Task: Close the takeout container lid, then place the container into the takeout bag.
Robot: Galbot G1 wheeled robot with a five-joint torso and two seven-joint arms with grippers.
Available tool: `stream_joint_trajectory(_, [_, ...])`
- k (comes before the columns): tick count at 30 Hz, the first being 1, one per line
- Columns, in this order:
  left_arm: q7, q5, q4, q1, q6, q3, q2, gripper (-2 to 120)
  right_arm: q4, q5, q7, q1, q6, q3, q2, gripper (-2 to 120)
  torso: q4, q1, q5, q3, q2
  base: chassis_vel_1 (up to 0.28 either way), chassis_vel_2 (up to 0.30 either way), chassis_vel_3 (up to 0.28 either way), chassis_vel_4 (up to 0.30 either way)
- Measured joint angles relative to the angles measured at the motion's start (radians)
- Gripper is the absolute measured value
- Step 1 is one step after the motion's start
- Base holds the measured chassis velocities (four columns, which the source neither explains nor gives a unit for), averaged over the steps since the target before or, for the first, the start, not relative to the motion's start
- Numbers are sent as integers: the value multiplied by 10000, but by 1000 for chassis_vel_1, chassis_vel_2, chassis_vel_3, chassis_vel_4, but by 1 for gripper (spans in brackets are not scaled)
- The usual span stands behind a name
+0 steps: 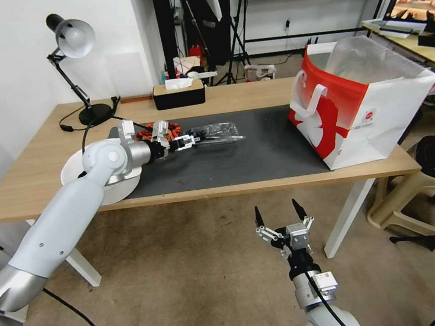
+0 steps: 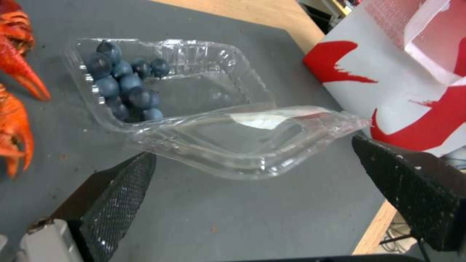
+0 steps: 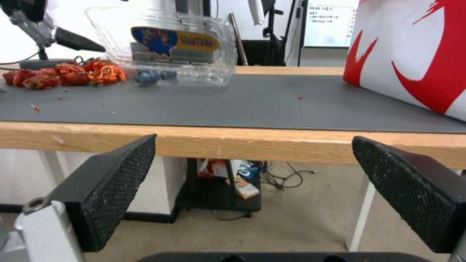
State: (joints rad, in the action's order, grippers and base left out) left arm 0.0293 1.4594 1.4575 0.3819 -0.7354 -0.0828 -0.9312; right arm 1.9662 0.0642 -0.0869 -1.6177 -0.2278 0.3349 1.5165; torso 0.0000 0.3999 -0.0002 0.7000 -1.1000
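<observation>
lid point(image 2: 243, 145) half raised on takeout container point(image 2: 160, 83); left gripper point(image 2: 252, 182) spread beside it; right gripper point(image 1: 281, 216) spread, idle; takeout bag point(image 1: 363, 109) waiting, unfilled

bright, even indoor light, soft and diffuse. the desk lamp point(image 1: 73, 37) casts no beam of its own that can be made out. shadows under the table point(image 1: 261, 176) are faint. glare streaks the clear takeout container point(image 2: 170, 83) and its lid point(image 2: 243, 138). the head view bows straight lines near its edges. both wrist views look soft, with the nearest fingers point(image 3: 109, 189) blurred.
</observation>
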Motion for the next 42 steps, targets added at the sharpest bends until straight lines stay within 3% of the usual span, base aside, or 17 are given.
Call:
stream_joint_trajectory(24, [-289,365,-104,-370,0,20,-724,100,-54,4,-26,38,48,1,-26,100,-1,0,5,0,0,0,0,0,0])
stream_joint_trajectory(42, [-279,-136,-1220,-1345,749,-599,-1539,100,-38,-39,-27,-15,26,66,-9,100,0,1,5,1,0,0,0,0,0])
